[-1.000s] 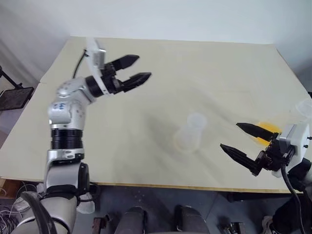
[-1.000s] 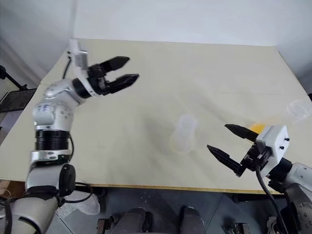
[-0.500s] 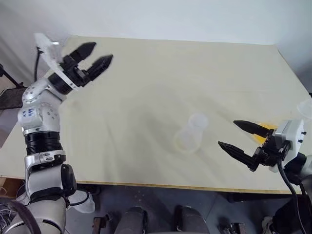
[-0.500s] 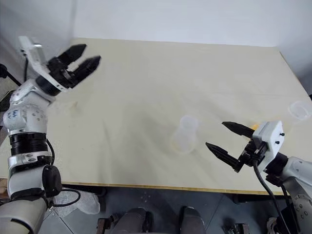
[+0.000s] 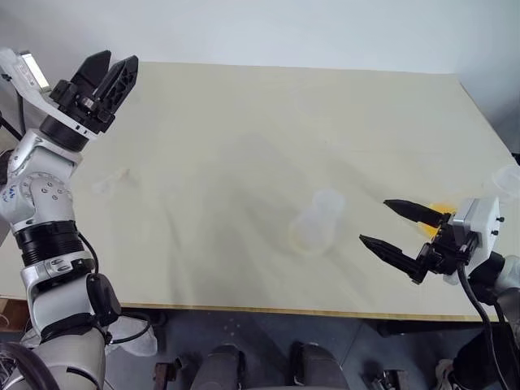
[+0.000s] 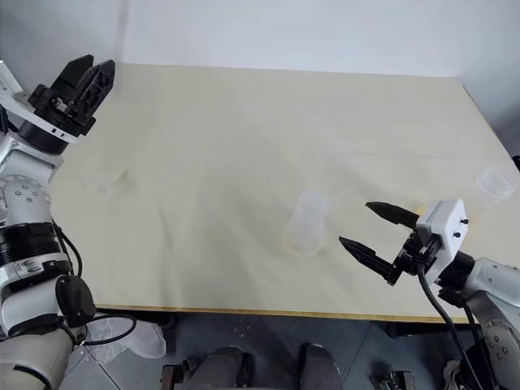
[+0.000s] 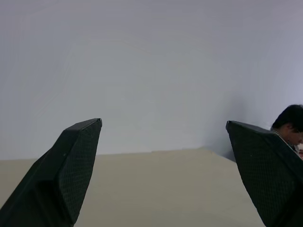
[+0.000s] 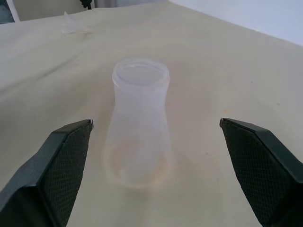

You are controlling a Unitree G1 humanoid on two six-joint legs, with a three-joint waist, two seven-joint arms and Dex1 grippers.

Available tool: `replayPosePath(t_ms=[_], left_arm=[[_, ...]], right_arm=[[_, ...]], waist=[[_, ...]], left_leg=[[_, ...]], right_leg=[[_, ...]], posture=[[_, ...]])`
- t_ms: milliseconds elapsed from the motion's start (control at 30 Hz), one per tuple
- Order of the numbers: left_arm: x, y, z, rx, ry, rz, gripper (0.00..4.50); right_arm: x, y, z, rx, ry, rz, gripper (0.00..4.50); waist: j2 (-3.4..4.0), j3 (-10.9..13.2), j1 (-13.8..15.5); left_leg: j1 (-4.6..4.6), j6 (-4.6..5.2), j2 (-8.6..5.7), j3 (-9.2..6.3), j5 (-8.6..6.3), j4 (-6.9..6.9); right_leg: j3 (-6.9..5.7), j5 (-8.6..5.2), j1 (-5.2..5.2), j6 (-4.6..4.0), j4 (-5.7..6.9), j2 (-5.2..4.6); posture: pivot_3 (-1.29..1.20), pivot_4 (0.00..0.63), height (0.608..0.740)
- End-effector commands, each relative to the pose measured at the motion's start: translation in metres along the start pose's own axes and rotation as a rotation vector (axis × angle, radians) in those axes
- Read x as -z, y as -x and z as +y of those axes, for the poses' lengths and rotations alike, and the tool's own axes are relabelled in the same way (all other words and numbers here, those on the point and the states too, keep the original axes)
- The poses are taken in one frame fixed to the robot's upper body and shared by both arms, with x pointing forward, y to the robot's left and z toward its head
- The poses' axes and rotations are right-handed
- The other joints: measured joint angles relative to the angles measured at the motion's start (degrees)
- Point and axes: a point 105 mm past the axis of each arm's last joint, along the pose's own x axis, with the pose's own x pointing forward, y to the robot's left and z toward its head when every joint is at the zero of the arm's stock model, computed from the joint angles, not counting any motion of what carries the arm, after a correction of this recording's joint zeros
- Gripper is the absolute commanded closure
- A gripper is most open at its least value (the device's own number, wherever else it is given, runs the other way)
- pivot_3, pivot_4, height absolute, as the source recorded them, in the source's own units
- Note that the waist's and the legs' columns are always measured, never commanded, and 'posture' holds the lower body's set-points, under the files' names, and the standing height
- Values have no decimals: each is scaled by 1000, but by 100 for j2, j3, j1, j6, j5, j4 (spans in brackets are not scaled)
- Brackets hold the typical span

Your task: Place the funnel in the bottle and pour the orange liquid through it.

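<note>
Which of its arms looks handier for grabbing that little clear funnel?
Probably the left. The funnel lies on the table's left side, below the raised, open left gripper; the right gripper sits to the right of the bottle.

The left gripper is hanging raised over the table's far left corner, fingers spread wide and empty. The right gripper is hovering level near the table's near right edge, fingers also spread, holding nothing.

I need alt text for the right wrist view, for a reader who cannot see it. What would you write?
A clear, faintly frosted plastic flask-shaped bottle stands upright on a pale beige table, centred between the two open black fingers of the right gripper, which touch nothing. Far behind it, a small clear plastic funnel lies on the table.
</note>
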Motion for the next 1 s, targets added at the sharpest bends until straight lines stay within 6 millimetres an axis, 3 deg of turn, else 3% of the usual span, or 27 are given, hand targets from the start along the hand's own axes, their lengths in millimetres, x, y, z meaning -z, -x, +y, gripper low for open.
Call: replayPosePath(t_ms=[33, 233, 400, 500, 600, 800, 1000], left_arm=[[-22, -16, -20, 85, -108, -29, 33], [-24, -27, -40, 149, -164, 17, 33], [0, -6, -31, 117, -212, 141, 33], [26, 36, -12, 73, -254, 304, 33], [38, 79, 9, -3, -276, 419, 33], [38, 144, 49, -243, -300, 503, 33], [37, 193, 58, -371, -288, 550, 33]], right_arm=[[-6, 0, -1, -4, 36, -12, 0], [-7, 0, -1, -8, 38, -13, 0], [-6, 1, 0, -5, 38, -10, 0], [-5, 2, 1, -2, 37, -7, 0], [-3, 4, 2, -1, 35, 1, 0], [0, 3, 3, -6, 28, 5, 0], [1, 0, 1, -15, 22, 2, 0]], waist=[[0, 0, 11], [-3, 2, -13], [-3, 2, -80], [1, 1, -130], [2, 3, -152], [0, 4, -62], [0, 4, -89]], left_leg=[[-1, 0, 0, 0, 0, 0], [-1, 0, 0, 1, 0, -1], [3, -1, 2, 1, 0, -5], [8, -3, 4, 5, -1, -14], [7, -6, 12, 7, -3, -16], [3, -6, 6, 1, -4, -7], [3, -5, 4, -6, -5, -11]], right_leg=[[0, 0, 0, 0, -1, 0], [2, 0, -1, 0, -1, 0], [1, 0, -1, 0, 0, 2], [5, 0, -4, 0, -2, 4], [5, -1, -8, -2, -2, 9], [5, -1, -3, -2, -7, -3], [17, -1, -3, -2, -4, -11]], posture=[[0, 150, 740], [0, 150, 740], [0, 150, 740], [0, 150, 740], [0, 150, 740], [0, 150, 740], [0, 150, 740]])
